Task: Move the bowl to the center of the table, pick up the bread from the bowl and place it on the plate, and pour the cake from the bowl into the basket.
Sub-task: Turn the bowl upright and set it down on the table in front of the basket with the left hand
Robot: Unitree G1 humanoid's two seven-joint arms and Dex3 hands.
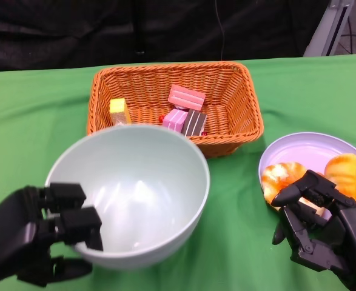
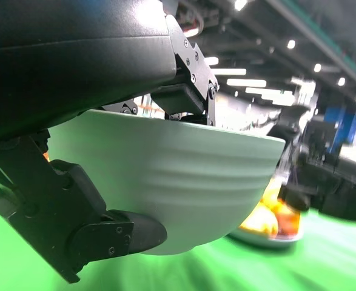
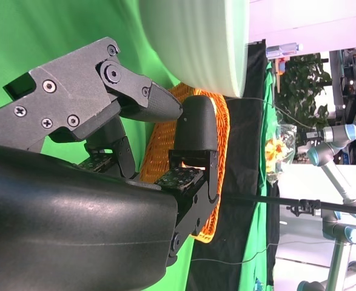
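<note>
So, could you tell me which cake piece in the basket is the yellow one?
The yellow cake at the basket's left side, apart from the pink and dark pieces clustered mid-basket.

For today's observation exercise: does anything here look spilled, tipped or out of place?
Nothing stands out. The cake pieces lie inside the basket, both breads sit on the plate, and the left hand grips the empty bowl by its rim.

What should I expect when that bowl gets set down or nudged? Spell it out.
The bowl looks rigid and smooth, so it may slip in the left hand, whose fingers only pinch its rim. It looks empty, so probably light. Its rounded underside suggests it might rock if nudged.
</note>
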